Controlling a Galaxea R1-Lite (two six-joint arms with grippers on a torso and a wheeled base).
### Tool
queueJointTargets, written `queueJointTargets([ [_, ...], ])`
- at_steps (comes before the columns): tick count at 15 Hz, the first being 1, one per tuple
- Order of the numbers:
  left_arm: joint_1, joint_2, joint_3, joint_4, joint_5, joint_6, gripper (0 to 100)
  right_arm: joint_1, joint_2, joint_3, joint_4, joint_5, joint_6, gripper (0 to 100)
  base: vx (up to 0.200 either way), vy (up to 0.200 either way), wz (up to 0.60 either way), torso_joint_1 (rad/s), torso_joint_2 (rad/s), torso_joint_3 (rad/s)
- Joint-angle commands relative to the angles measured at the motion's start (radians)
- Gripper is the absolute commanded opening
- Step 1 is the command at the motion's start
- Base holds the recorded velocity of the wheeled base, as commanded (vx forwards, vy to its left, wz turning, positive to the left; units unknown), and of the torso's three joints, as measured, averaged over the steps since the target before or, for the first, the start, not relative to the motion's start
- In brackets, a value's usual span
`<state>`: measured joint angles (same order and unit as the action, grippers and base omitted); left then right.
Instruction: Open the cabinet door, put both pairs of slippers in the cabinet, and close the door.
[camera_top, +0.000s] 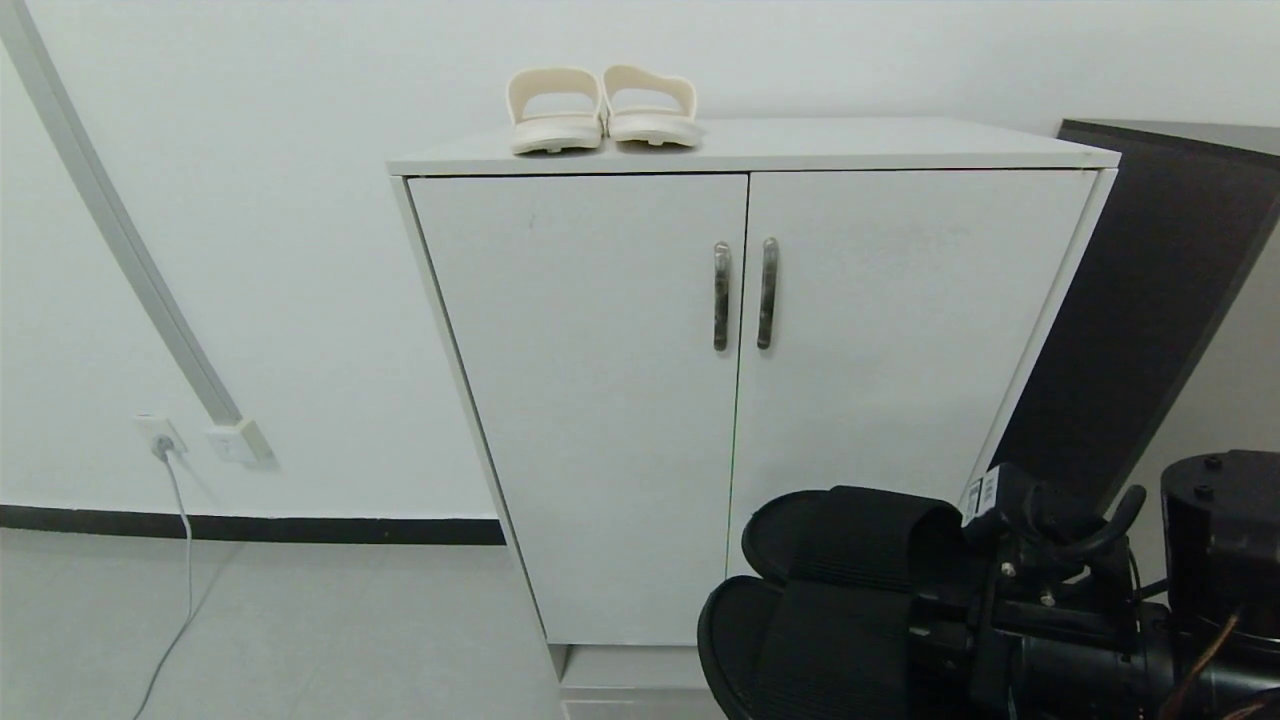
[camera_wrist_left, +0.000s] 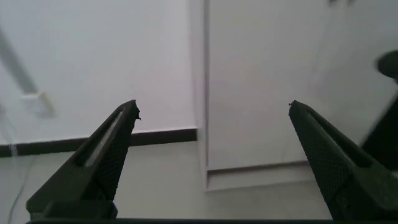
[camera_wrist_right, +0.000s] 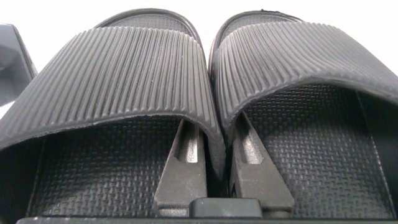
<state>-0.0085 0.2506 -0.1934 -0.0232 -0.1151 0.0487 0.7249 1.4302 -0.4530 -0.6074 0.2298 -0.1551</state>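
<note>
Black slippers (camera_top: 830, 600) clamped in right gripper (camera_wrist_right: 212, 127) fingers; left gripper (camera_wrist_left: 214, 115) fingers spread, empty; cabinet doors (camera_top: 590, 400) shut, cream slippers (camera_top: 600, 110) on top; nothing stowed.

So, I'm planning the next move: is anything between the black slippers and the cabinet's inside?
Yes. The left door and right door are both shut, blocking the black slippers clamped in the right gripper. The left gripper is open and empty.
</note>
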Motion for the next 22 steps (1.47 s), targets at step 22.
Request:
queueJointTargets([
  [22, -0.651, 1.216, -0.681, -0.511, -0.337, -0.245, 100, 0.001, 0.019, 0.0, -0.021, -0.001, 0.008, 0, 0.0, 0.0, 0.0, 0.0, 0.0, 0.0],
])
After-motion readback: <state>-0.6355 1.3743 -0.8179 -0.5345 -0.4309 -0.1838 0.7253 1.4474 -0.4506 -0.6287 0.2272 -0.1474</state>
